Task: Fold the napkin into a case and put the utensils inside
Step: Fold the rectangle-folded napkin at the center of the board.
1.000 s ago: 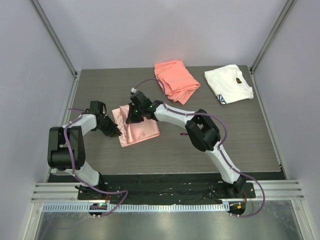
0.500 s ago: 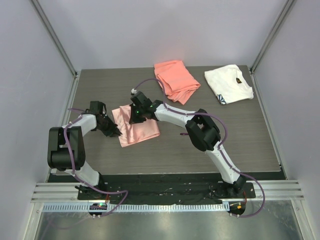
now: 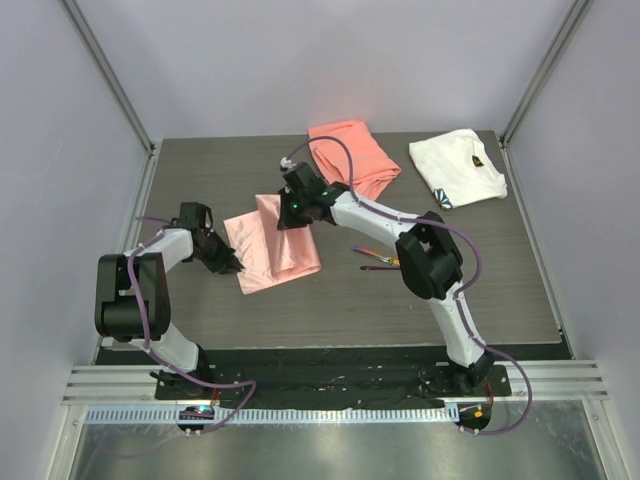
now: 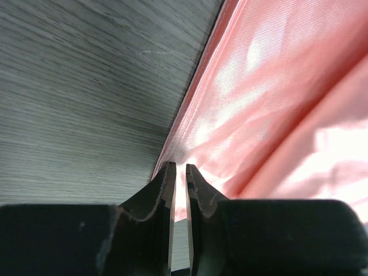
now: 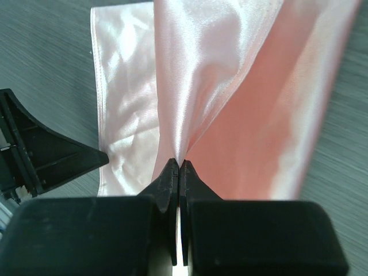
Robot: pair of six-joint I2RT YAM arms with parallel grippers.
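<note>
My right tool (image 3: 289,216) is clamped on the napkin (image 3: 268,248). In the right wrist view its fingers (image 5: 170,172) are pressed flat together, and the glossy pale-pink cloth gathers into a pinch at their tips. From that pinch a layer rises off the table (image 3: 500,270) and drapes away toward 12 o'clock, showing a duller pink underside to the 1 o'clock side. The rest of the napkin lies flat below, shiny side up.

From above, the napkin sits left of the table's middle. The right tool is at the napkin's 1 o'clock corner and my left tool (image 3: 230,264) is at its 9 o'clock edge.

In the left wrist view the left tool's (image 4: 179,170) fingers are drawn nearly together, with only a thin slit between them. The napkin's hem runs right up to their tips. Whether a bit of that hem is caught between them I cannot tell, since the tips hide the spot.

The utensils (image 3: 377,259) lie bare on the table at 3 o'clock from the napkin, well apart from it, as two slim pieces side by side under my right arm.

A thicker coral-orange cloth (image 3: 352,160) lies folded at the table's 12 o'clock edge. A white cloth (image 3: 457,168) with a dark mark lies at 2 o'clock.
</note>
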